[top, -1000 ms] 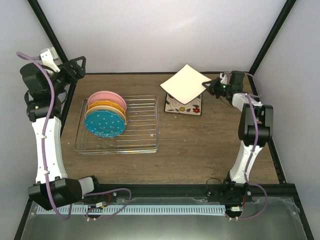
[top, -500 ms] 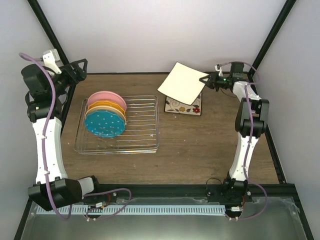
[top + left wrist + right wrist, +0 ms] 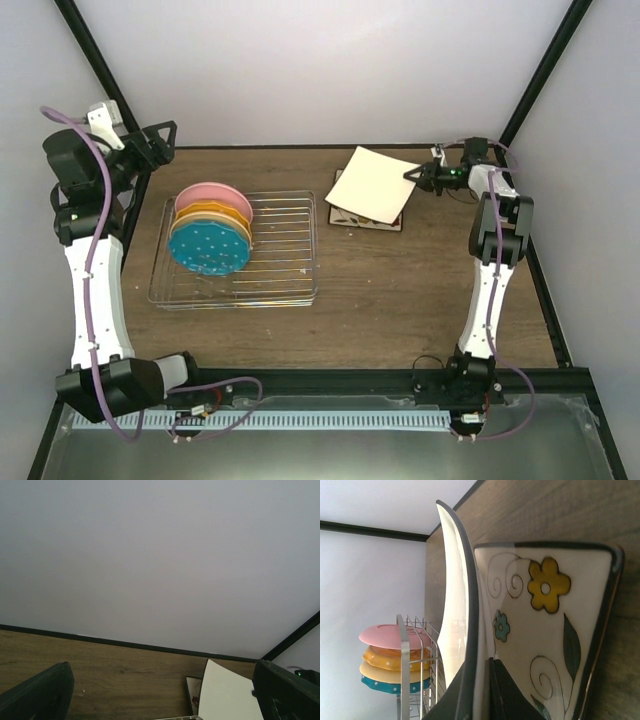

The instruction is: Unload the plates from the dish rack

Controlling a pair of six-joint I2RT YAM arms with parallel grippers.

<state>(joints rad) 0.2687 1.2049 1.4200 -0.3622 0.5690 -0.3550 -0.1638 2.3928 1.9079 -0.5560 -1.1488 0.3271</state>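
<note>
Plates [image 3: 210, 232]: top view – 4 round ones upright in dish rack [image 3: 285, 250] on worktop [image 3: 400, 300]; right gripper [image 3: 418, 175] pinches white-backed square plate [image 3: 372, 183], tilted over floral square plate [image 3: 375, 221] | left wrist – left gripper [image 3: 160, 680] spread wide | right wrist – held plate's rim clamped, floral face just beside it

counter [image 3: 380, 290]: dark wood-grain, matte | walls [image 3: 320, 70]: plain pale grey-white, on three sides | posts [image 3: 545, 75]: black, slanting up from both far corners | rail [image 3: 330, 380]: black, along near edge | light: soft, even
</note>
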